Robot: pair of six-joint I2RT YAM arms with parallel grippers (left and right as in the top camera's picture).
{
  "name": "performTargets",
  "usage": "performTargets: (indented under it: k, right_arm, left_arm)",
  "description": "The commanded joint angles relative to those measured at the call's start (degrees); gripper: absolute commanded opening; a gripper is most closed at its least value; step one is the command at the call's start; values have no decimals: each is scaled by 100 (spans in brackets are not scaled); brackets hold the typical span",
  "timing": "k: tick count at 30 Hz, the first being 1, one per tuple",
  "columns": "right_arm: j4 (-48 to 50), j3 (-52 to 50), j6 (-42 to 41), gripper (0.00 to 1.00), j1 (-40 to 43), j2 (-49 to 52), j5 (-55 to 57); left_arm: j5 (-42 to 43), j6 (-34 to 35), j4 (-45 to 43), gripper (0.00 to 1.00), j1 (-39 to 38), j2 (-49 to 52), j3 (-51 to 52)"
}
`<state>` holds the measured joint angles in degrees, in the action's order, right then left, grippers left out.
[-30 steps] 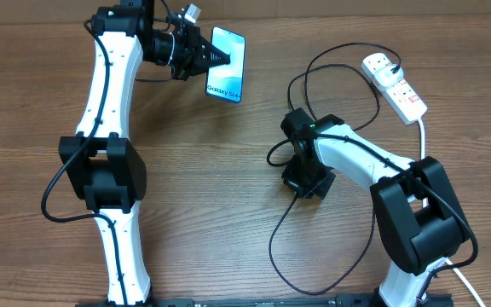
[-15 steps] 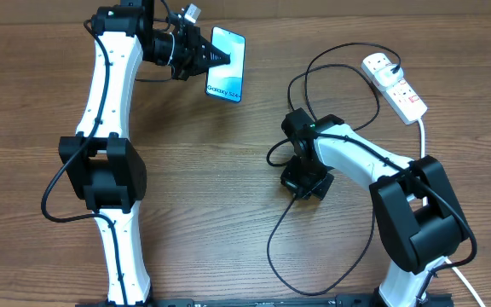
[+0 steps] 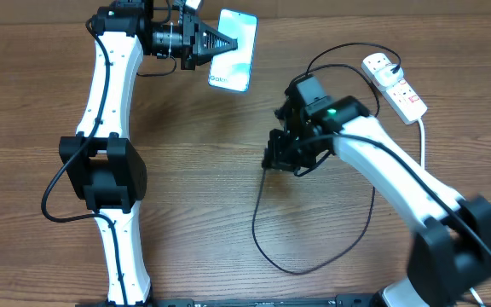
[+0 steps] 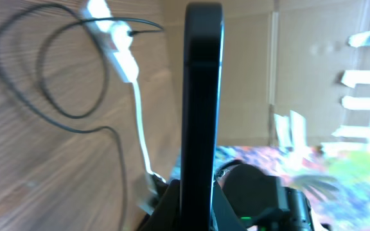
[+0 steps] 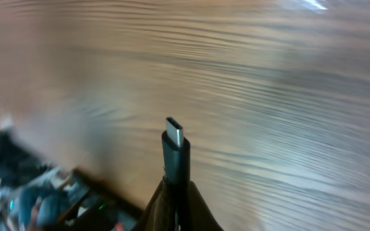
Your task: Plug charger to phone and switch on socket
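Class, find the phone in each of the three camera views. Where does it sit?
Overhead: phone, top centre.
Left wrist: centre, edge-on.
Right wrist: not in it.
Shared landmark: charger, looping in overhead and left wrist, tip central in right wrist.

The left arm reaches to the far side, its gripper pointing toward the right arm, 2 fingers clamped on the phone. The right arm extends inward, its gripper pinching the charger tip.

Bare table lies open between the phone and the right arm; charger loops clutter the right side.
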<state>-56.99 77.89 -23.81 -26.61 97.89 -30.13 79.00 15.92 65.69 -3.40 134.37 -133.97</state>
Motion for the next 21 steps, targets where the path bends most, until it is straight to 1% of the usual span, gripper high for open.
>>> performTargets:
  k: [1, 4, 10, 17, 21]
  right_arm:
    - [181, 170, 654, 4, 26, -601, -719]
    - [483, 170, 647, 4, 26, -866, -800]
    - [1189, 168, 570, 4, 24, -925, -1368]
    - [2026, 168, -260, 4, 20, -920, -1346]
    - [2306, 166, -654, 4, 20, -916, -1241]
  left_arm:
    - [887, -133, -20, 4, -72, -304, -162]
    - [1158, -129, -17, 4, -133, -304, -162]
    - [1156, -116, -46, 4, -286, -304, -162]
    - [1156, -22, -190, 4, -341, -304, -162]
    - [1156, 0, -190, 4, -339, -304, -162]
